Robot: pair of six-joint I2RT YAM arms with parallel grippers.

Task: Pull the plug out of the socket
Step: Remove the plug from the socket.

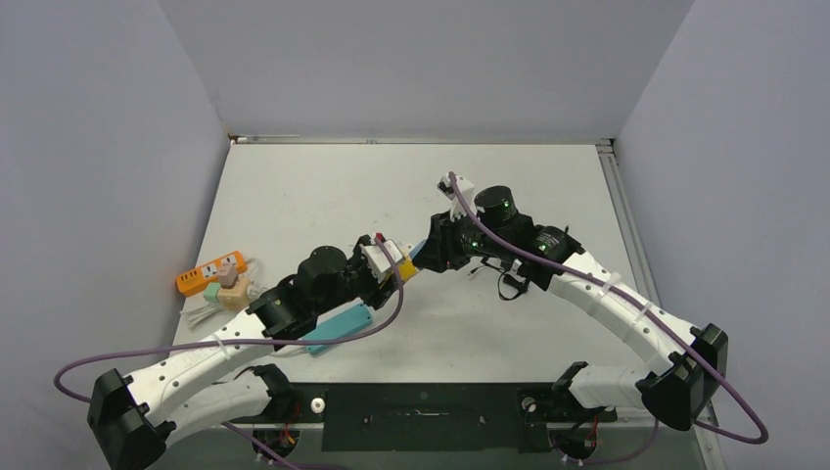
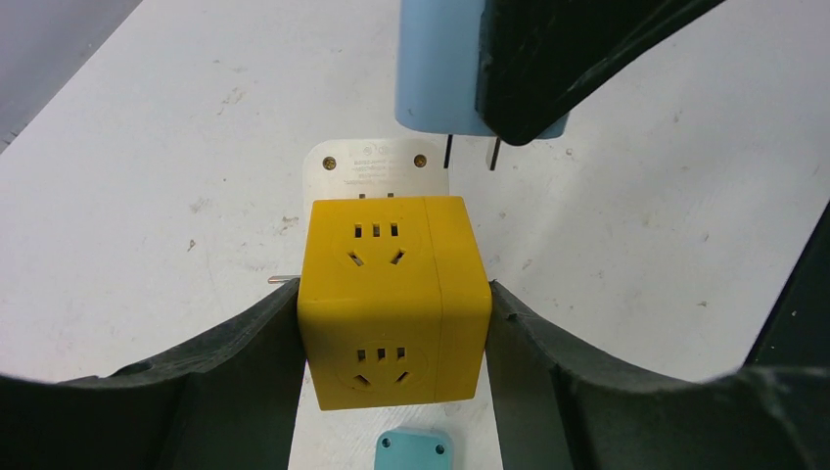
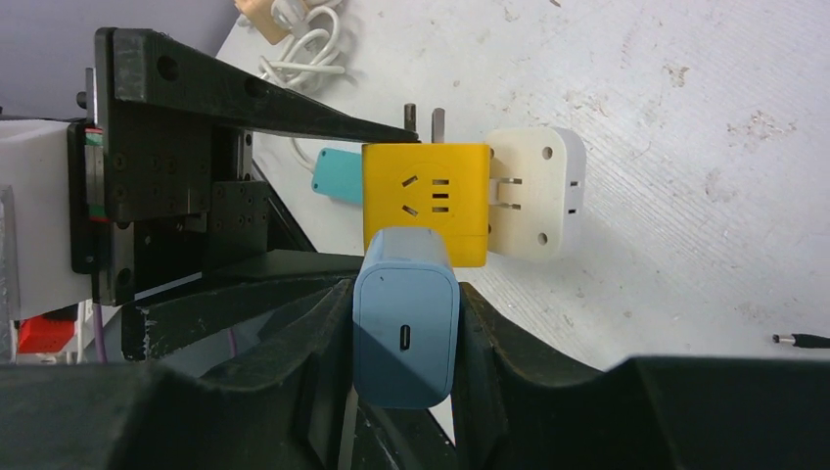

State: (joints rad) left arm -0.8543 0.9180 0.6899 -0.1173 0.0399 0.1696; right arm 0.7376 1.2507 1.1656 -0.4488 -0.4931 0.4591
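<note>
The socket is a yellow cube [image 2: 391, 294] with outlets on its faces, and my left gripper [image 2: 391, 305] is shut on its two sides. It also shows in the top view [image 1: 407, 273] and in the right wrist view [image 3: 426, 201]. The plug is a light blue charger block [image 3: 406, 328], and my right gripper [image 3: 406, 313] is shut on it. In the left wrist view the plug [image 2: 440, 69] hangs just beyond the socket, its two metal prongs [image 2: 448, 152] bare and apart from the cube. A white adapter [image 3: 536, 191] is still plugged into another face of the cube.
An orange power strip [image 1: 210, 272] with beige and green plugs and a coiled white cable [image 1: 230, 296] lies at the left. A teal bar [image 1: 338, 328] lies under the left arm. A small black barrel connector [image 3: 801, 340] rests on the table at the right.
</note>
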